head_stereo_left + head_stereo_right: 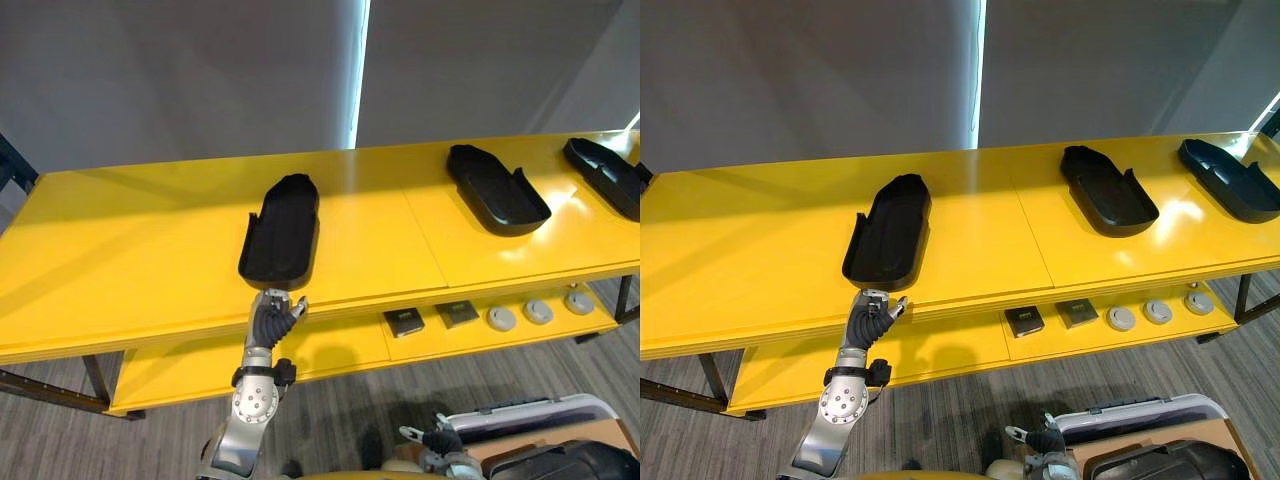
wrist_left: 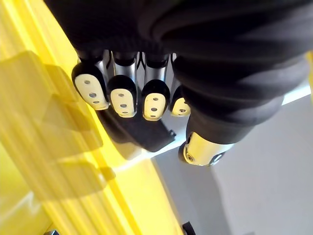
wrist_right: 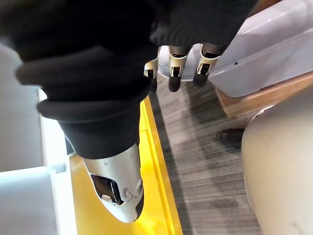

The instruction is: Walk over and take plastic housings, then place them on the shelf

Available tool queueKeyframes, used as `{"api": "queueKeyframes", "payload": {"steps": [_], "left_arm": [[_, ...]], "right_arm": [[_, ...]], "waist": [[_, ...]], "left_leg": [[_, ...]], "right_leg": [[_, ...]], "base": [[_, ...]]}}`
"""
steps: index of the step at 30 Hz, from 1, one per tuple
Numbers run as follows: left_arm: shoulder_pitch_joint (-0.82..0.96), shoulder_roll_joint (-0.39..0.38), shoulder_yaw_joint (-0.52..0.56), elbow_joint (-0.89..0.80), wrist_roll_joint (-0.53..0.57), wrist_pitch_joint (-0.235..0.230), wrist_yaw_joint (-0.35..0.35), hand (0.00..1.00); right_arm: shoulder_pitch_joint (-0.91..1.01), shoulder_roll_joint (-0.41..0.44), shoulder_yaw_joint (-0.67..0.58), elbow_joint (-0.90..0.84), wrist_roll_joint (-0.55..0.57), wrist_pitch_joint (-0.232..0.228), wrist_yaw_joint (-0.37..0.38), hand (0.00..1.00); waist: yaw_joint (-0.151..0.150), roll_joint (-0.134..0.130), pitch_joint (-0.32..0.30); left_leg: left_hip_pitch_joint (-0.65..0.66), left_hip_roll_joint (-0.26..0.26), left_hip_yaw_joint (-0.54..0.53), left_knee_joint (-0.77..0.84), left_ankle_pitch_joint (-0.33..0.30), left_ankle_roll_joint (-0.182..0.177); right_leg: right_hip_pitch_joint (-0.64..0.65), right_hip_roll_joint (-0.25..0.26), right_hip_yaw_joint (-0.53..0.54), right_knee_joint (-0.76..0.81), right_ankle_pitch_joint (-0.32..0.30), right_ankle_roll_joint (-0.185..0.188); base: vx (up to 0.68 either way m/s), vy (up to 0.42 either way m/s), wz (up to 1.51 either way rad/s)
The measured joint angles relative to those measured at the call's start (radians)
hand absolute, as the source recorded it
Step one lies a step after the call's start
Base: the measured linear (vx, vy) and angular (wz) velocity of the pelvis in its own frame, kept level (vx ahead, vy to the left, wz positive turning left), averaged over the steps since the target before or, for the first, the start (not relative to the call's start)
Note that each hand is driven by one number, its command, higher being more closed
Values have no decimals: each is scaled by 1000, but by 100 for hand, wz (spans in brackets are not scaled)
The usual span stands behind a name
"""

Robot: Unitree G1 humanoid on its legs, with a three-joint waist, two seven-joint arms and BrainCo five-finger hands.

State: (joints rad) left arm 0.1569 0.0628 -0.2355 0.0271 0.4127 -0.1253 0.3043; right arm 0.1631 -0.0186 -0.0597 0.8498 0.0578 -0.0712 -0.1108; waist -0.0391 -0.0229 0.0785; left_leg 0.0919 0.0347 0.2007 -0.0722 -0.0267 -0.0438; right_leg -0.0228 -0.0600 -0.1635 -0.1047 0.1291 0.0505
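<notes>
Your left hand (image 1: pixel 273 318) sat loose and empty just beside the near end of the left housing (image 1: pixel 281 230) — you needed to hook its rim squarely.

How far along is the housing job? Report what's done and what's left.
Done: three black housings lie on the yellow shelf: left housing, middle housing, right housing. In hand: nothing. The left hand is at the shelf's front edge by the left housing's near end, fingers relaxed. The right hand hangs open near a grey bin. Left: whether more housings remain isn't visible.
</notes>
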Motion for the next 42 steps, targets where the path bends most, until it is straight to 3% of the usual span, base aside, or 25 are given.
{"api": "queueKeyframes", "payload": {"steps": [15,28,33,42], "left_arm": [[-151,22,-2,68,149,36,34,100],[-245,31,5,166,149,62,48,100],[-291,40,5,184,148,75,48,100],[-356,41,4,247,147,78,48,100]], "right_arm": [[-7,-7,-1,0,-11,0,-1,0],[-15,-6,-1,-1,-12,1,0,0],[-20,-4,-1,-1,-12,2,1,0],[-19,1,-2,-7,-12,2,1,0]], "waist": [[-17,-2,1],[-34,-6,3],[-56,-10,6],[-61,-14,8]], "left_leg": [[-9,1,18,1,-2,5],[-19,0,32,1,-4,6],[-19,1,36,1,-4,6],[-17,0,47,1,-10,9]], "right_leg": [[-19,4,21,0,2,-5],[-35,5,31,0,5,-9],[-37,5,33,0,5,-9],[-39,6,38,0,5,-9]], "base": [[0,0,-4],[-11,-2,-2],[-4,-1,-1],[-10,1,-3]]}}
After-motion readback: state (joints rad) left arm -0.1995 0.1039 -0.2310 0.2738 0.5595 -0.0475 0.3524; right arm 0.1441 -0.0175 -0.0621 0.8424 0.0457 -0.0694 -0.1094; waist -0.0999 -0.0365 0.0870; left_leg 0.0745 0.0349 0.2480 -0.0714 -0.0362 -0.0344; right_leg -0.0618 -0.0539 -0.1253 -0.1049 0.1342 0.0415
